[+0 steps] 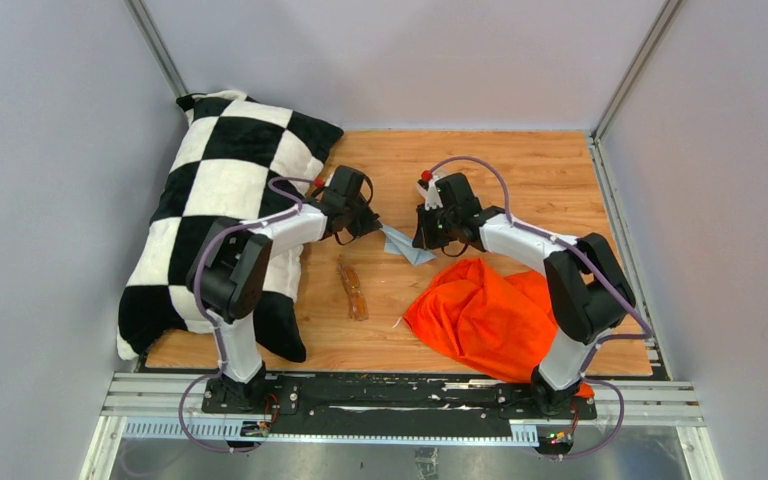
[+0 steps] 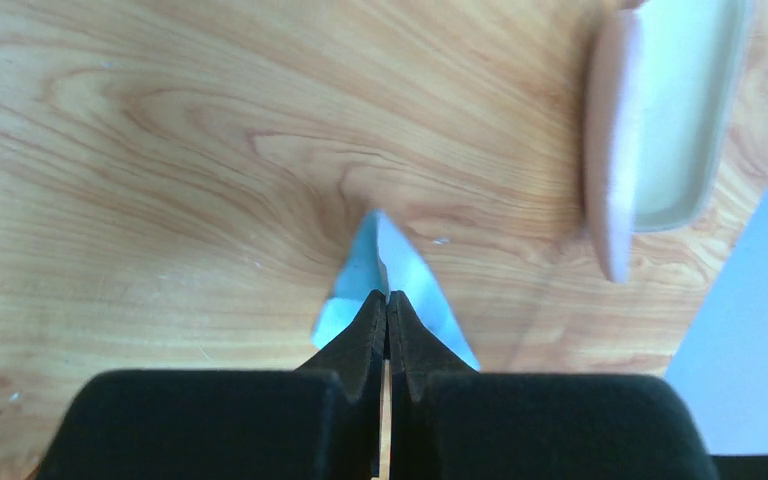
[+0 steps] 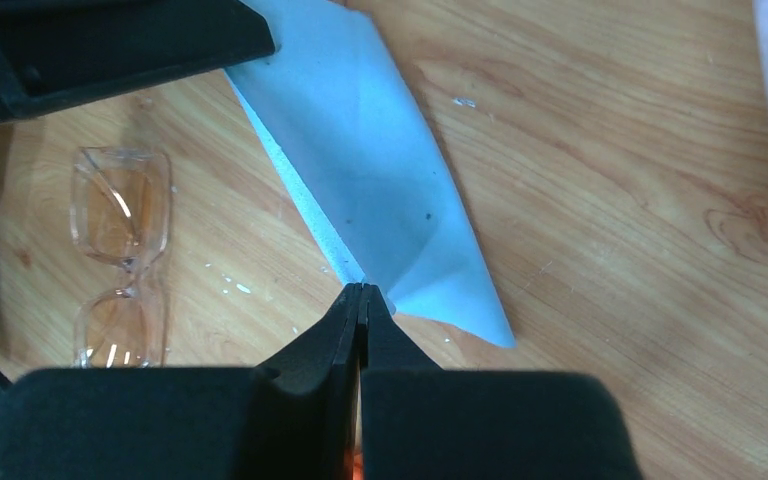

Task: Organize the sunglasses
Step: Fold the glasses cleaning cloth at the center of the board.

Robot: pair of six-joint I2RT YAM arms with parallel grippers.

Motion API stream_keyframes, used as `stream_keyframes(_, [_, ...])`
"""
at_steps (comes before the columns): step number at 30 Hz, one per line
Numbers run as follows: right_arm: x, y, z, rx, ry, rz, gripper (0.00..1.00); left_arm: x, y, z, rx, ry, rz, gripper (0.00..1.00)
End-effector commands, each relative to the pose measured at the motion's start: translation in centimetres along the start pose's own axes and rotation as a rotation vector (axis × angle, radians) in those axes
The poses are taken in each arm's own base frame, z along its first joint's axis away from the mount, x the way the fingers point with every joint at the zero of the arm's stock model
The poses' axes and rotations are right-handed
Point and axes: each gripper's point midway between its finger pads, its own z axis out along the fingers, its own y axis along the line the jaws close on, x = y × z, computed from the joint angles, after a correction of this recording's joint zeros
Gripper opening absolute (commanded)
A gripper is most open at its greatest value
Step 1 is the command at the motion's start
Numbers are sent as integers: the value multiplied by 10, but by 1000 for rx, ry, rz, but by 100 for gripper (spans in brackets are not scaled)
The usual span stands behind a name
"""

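Observation:
The amber-brown sunglasses (image 1: 352,288) lie on the wooden table between the two arms, held by neither gripper. They also show in the right wrist view (image 3: 120,255), left of the cloth. A light blue triangular cloth (image 1: 407,245) lies between the grippers. My left gripper (image 1: 375,228) is shut, pinching a raised fold of the cloth (image 2: 400,280) at its fingertips (image 2: 387,296). My right gripper (image 3: 361,290) is shut on the opposite edge of the cloth (image 3: 380,170). The pale pink case (image 2: 650,120) lies open beyond the cloth in the left wrist view.
A black-and-white checkered pillow (image 1: 220,200) covers the table's left side. A crumpled orange cloth (image 1: 485,310) lies at the front right beside the right arm. Grey walls enclose the table on three sides.

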Motion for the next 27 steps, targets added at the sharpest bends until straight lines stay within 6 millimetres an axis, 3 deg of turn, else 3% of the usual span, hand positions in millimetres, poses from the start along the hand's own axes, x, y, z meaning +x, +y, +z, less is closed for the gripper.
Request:
stream_keyframes(1, [-24,20,-20,-30,-95,-37,0,-27,-22,-38,46,-112,81,0])
stream_keyframes(6, [-42,40,-39,-65,-168,-71,0,-38,-35,-73,82,-153,133,0])
stream_keyframes(9, [-48,57,-52,-91,-206,-112,0,-34,-34,-94,99,-162,157,0])
stream_keyframes(14, [-34,86,-71,-137,-208,-186,0,-9,-16,-127,116,-153,171,0])
stream_keyframes(18, [-21,102,-88,-168,-218,-213,0,20,-13,-149,153,-121,197,0])
stream_keyframes(23, [-15,102,-98,-160,-234,-192,0,34,-4,-157,156,-109,194,0])
stream_keyframes(27, [-16,80,-78,-53,-219,-226,0,27,2,-136,89,-133,220,0])
